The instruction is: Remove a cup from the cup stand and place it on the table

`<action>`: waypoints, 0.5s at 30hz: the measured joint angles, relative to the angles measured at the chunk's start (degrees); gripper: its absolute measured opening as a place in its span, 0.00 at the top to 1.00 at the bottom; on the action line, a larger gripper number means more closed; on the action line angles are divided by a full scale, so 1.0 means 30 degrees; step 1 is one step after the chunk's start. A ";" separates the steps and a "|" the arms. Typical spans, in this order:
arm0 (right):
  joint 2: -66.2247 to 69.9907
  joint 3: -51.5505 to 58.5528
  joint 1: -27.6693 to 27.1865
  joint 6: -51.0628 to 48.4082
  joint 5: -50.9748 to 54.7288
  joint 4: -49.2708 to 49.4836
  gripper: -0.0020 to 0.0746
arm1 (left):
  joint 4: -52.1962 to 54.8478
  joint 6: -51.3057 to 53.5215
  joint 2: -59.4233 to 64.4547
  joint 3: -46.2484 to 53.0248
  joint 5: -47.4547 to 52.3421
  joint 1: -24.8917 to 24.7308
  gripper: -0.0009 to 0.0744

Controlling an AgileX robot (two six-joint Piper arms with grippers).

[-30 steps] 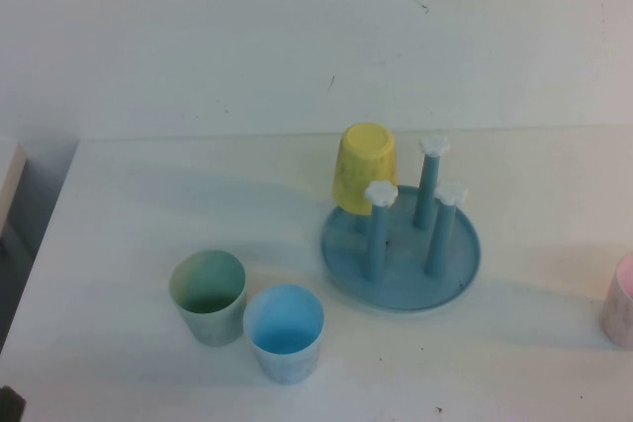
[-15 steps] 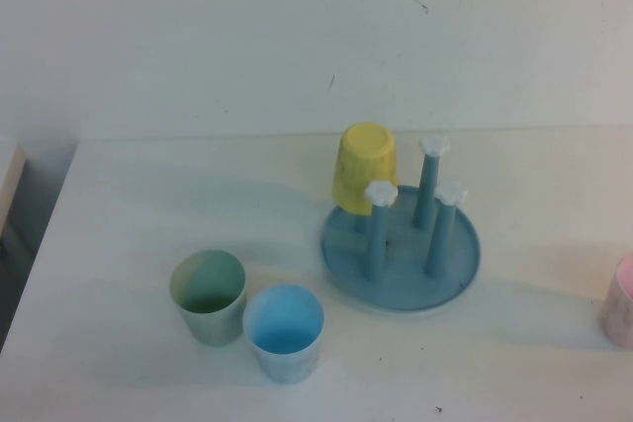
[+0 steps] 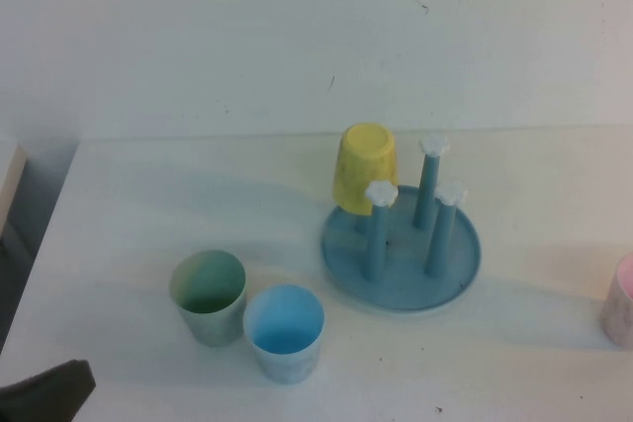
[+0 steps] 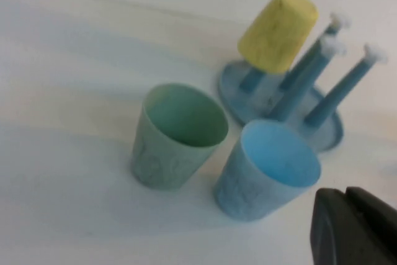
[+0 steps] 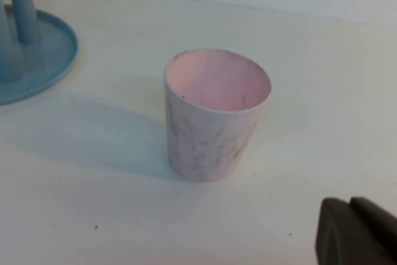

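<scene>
We've got the left gripper [image 3: 45, 392] newly poking into the high view at 7 o'clock; a second ago that corner was bare. It's closed. Yellow cup [image 3: 364, 167] hasn't moved: inverted on the stand's 11 o'clock peg, cup stand [image 3: 401, 272] right of centre on the table [image 3: 148, 205]. Green cup [image 3: 208, 295] and blue cup [image 3: 285, 331] stand close together, between us and the stand. Right gripper [image 5: 356, 231] sits near the pink cup [image 5: 216, 113] at 4 o'clock, closed. Looks like the left arm's approach is starting; nothing grasped yet.
</scene>
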 joint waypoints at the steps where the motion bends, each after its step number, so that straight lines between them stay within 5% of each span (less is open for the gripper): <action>1: 0.0000 0.0000 0.0000 0.0000 0.0000 0.0000 0.98 | 0.1260 0.0088 0.1211 -0.1065 0.0807 0.0000 0.99; 15: 0.0000 0.0000 0.0000 -0.0031 0.0000 0.0000 0.98 | 0.8551 0.2077 1.3712 -1.3775 0.7064 -0.0649 0.99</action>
